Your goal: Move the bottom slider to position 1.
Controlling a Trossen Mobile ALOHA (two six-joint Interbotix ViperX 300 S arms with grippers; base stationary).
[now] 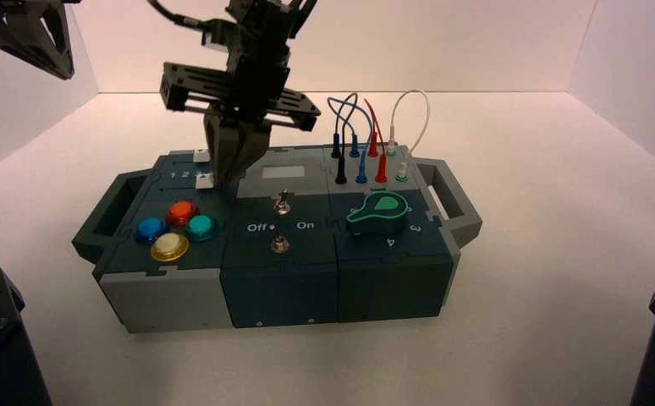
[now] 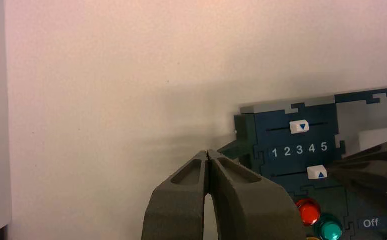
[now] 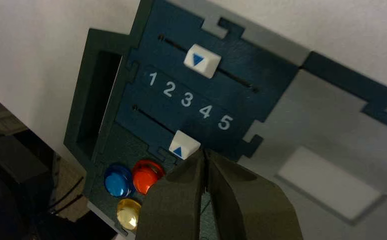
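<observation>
The bottom slider [image 3: 184,145], a small white knob with a blue triangle, sits on its dark track about level with digit 4. Position 1 [image 3: 152,78] is the end digit of the white 1 2 3 4 5 row, toward the box's left handle. My right gripper [image 3: 205,154] is shut with nothing in it. Its tips are right beside the knob on the digit 5 side. From above, the right gripper [image 1: 222,179] hangs over the box's back left corner, next to the bottom slider [image 1: 205,178]. My left gripper [image 2: 208,152] is shut and empty, parked high at the far left [image 1: 28,38].
A second slider [image 3: 201,60] runs above the digit row. Red [image 1: 182,211], blue [image 1: 150,229], teal [image 1: 200,226] and yellow [image 1: 170,246] buttons sit in front of the sliders. Two metal toggles [image 1: 281,203], a green knob [image 1: 378,212] and plugged wires [image 1: 366,135] fill the middle and right.
</observation>
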